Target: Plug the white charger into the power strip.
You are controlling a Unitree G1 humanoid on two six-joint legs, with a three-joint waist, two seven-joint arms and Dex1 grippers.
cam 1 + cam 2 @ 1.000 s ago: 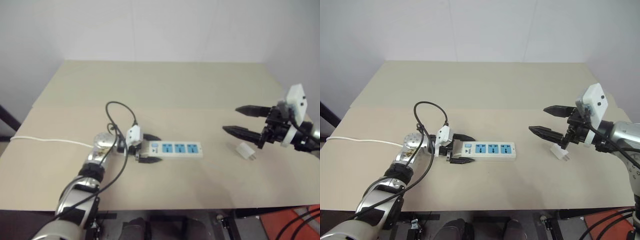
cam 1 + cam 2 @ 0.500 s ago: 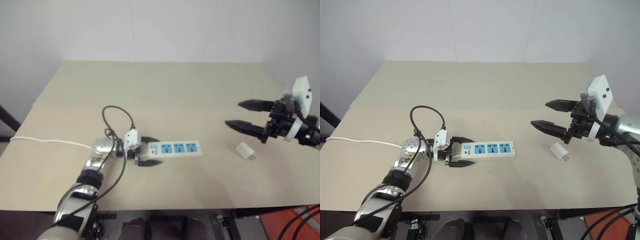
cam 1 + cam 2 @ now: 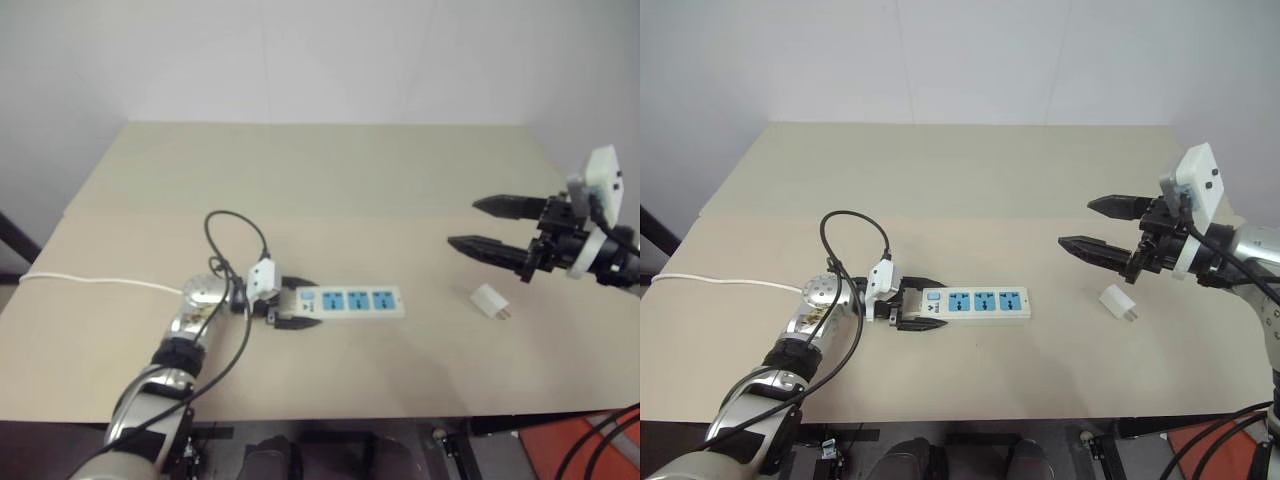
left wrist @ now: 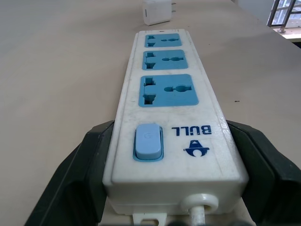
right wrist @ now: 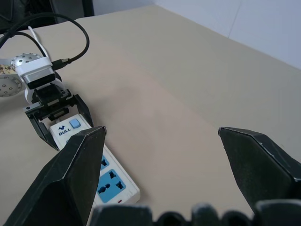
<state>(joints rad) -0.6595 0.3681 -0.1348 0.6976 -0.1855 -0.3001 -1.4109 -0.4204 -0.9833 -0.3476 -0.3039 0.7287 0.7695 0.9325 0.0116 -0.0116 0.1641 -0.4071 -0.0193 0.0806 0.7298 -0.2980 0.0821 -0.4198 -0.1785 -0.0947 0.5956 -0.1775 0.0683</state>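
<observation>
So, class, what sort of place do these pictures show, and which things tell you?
Probably a plain robot test room or lab: a bare beige table against blank white walls, holding just a power strip and a white charger.

"BULL" with a small logo is printed in dark blue on the power strip [image 4: 175, 136], at its switch end; nothing else readable.

Power strip [image 3: 974, 303]: long white bar, three blue sockets facing up, blue switch at its left end, thin white cord running off left. Lies flat on the desk [image 3: 970, 180], lengthwise left to right, all sockets empty. White charger [image 3: 1117, 303]: small white cube, lying tilted on the desk, well apart to the strip's right.
</observation>
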